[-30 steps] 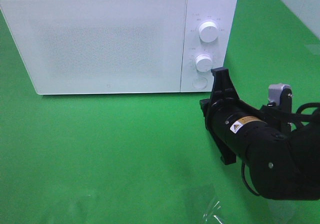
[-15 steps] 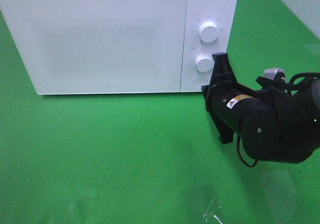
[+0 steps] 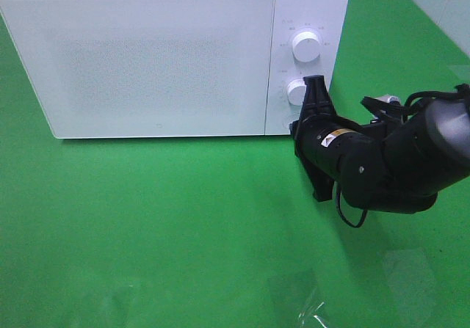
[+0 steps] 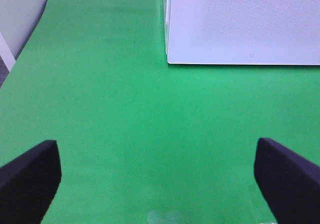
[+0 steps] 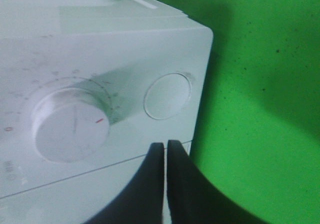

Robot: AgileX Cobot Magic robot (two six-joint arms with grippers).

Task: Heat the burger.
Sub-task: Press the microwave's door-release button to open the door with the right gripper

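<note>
You cannot see the burger in any view. The white microwave [image 3: 158,56] stands upright on the green table [image 3: 147,218], its door shut. On the panel right of the door sit two round dials [image 3: 305,46] and a round button [image 5: 167,96].

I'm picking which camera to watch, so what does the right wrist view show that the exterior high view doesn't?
Only the right wrist view: the round button uncovered, the lower dial's red mark, and that the right gripper is shut. Only the exterior high view: the whole microwave with its door closed, and the upper dial. Both: the lower dial, the gripper and the green table.
</note>
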